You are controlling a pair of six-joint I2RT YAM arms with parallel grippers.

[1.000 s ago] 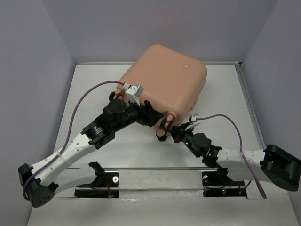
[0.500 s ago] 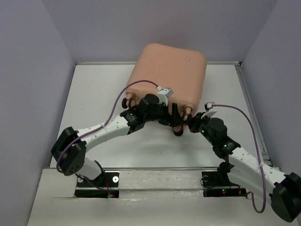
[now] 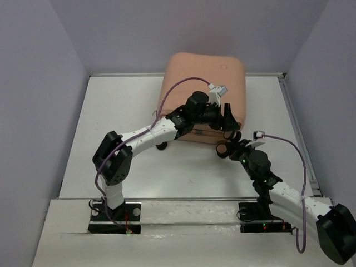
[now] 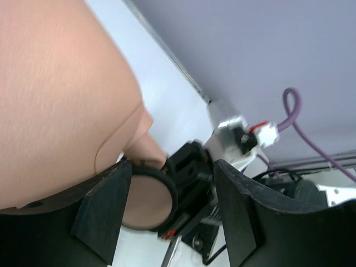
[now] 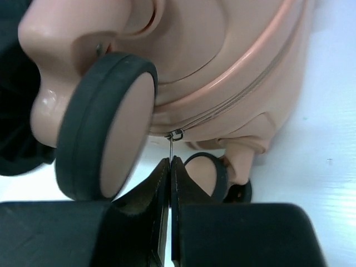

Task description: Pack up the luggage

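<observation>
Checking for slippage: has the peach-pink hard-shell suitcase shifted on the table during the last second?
Yes. The peach-pink suitcase turned counterclockwise, from skewed to square against the table's back edge.

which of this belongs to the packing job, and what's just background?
In the job:
- luggage, shell closed
- its zipper pull, pinched by the right gripper
- left gripper, open at a caster wheel

Background:
- table
- purple cable
- grey walls
</observation>
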